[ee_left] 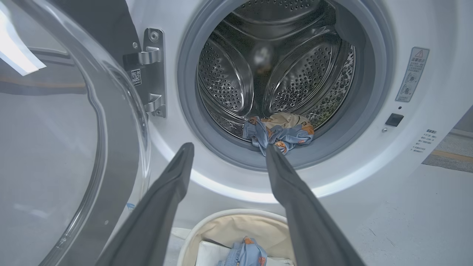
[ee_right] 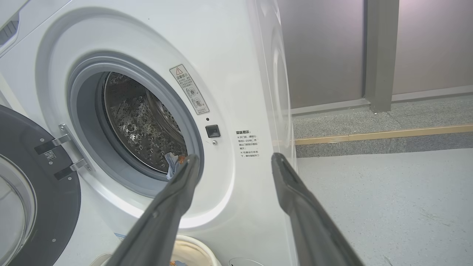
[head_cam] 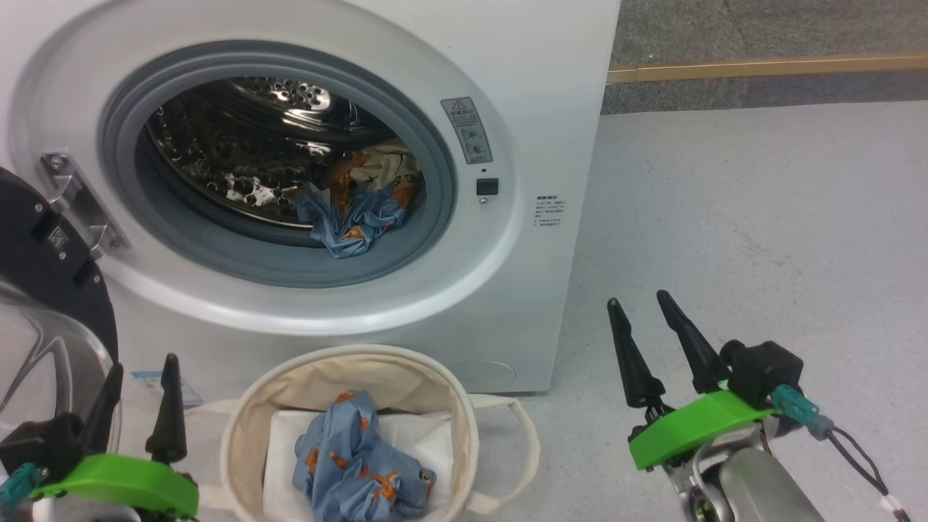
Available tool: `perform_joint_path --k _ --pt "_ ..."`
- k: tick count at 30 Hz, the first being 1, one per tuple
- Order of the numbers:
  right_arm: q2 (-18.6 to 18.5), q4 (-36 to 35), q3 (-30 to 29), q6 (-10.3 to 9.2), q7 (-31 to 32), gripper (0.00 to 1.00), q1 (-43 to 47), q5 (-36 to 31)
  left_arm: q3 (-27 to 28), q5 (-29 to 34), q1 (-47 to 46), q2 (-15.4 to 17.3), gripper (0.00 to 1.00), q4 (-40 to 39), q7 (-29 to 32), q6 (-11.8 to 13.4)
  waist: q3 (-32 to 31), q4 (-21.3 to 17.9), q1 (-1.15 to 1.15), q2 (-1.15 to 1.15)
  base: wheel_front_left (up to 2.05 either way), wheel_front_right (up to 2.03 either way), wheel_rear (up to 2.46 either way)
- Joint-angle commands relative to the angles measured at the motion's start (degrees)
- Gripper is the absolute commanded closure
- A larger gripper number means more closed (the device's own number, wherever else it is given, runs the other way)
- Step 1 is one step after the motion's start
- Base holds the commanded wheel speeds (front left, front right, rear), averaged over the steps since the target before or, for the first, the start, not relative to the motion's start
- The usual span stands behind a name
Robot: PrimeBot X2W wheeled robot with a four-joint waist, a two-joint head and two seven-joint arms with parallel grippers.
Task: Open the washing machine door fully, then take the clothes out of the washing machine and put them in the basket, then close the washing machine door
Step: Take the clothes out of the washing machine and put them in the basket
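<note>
Pale grey speckled flooring [head_cam: 761, 217] carries the white front-loading washing machine [head_cam: 536, 43], whose round black-rimmed glass door [head_cam: 51, 275] is swung wide open at the left. Directly below the opening is set the small round cream canvas basket [head_cam: 250, 428], holding one crumpled blue garment with orange prints [head_cam: 355, 464] on a flat white folded sheet [head_cam: 428, 435]. A bundle of blue printed and cream-yellow clothes [head_cam: 355, 214] is seen at the drum's front lip, draped onto the grey rubber seal [head_cam: 239, 261]. The left gripper [head_cam: 143, 366] and right gripper [head_cam: 639, 299] are both spread wide and empty, apart from the machine. The bundle is judged light, limp and liable to trail. A deep pinch on its raised crumpled fold is advised.
</note>
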Motion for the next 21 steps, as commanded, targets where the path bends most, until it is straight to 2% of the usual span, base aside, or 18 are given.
perform_joint_path --k 1,21 --pt "0.14 -1.60 1.49 0.42 -0.29 0.00 -1.52 -0.12 2.78 -0.14 -1.99 1.70 0.00 -1.64 -0.69 -0.01 0.07 0.03 0.00 0.00 0.00 0.00 0.00" --pt "0.14 -1.54 1.20 0.42 -0.29 0.00 -1.71 -0.32 2.59 0.99 -3.20 1.34 0.00 0.30 -0.69 -1.17 0.78 0.19 0.00 0.00 0.00 0.00 0.00"
